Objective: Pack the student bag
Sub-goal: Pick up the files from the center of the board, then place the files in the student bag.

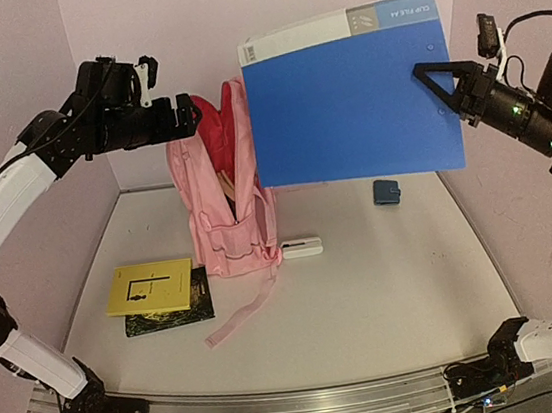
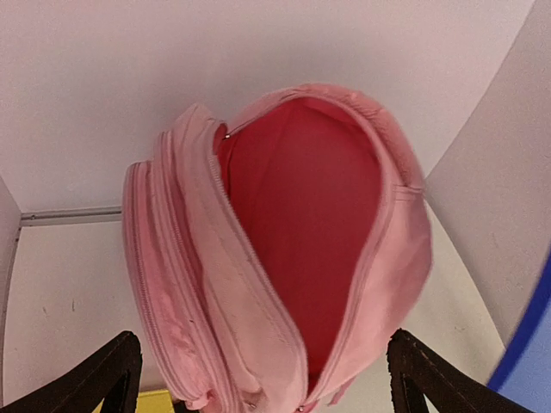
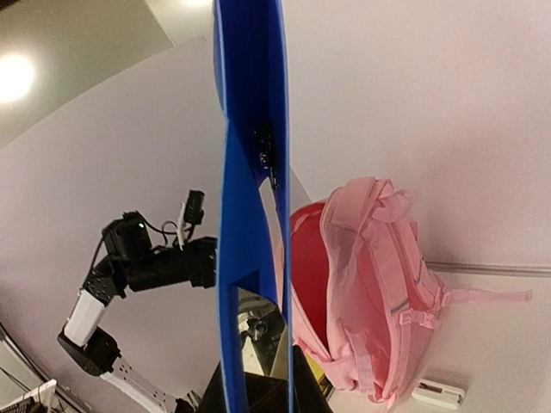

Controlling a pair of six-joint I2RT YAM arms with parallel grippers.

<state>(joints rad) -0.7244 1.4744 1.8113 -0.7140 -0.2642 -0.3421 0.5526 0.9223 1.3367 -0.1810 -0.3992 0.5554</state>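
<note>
Up close, our right gripper [image 1: 437, 84] pinches the blue file [image 1: 344, 107]; our left gripper [image 1: 182, 115] hangs spread by the open student bag [image 1: 223, 223]. We judge file and books [image 1: 150, 287] unpacked.

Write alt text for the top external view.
The right jaws hold a large blue plastic clip folder in the air beside the open light-pink fabric backpack standing on the white table. The left jaws stand open near its top; a thin yellow book lies to its left.
</note>
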